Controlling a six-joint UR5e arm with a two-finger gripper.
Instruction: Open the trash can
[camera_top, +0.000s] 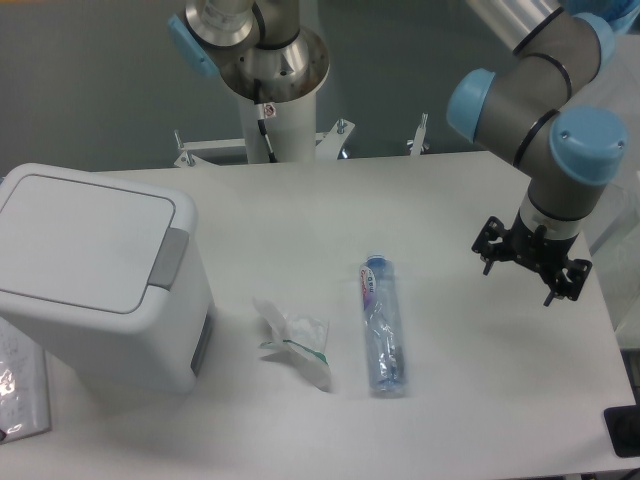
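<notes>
The arm reaches in from the upper right, its grey links and blue joint caps bending down to the wrist, and the gripper hangs over the right side of the surface, holding nothing. It's a small black cluster seen from above and at an angle, with the fingers spread wide. It's well apart from everything lying on the surface.

Over on the far left sits the trash can, big, boxy and white, lid down flat, with the grey push tab on the rim at its right edge. Its left side runs out of the picture, and its lower left corner is overlapped by something clear and crinkled at the bottom left, cut off by the edge and hard to identify.

In the middle ground, a crumpled white wrapper with a touch of green lies just right of the trash can. Beside that, a squashed clear plastic bottle lies lengthwise, cap end away from the camera. Both sit between the gripper and the trash can. Behind, the arm's white pedestal rises at the far edge.
</notes>
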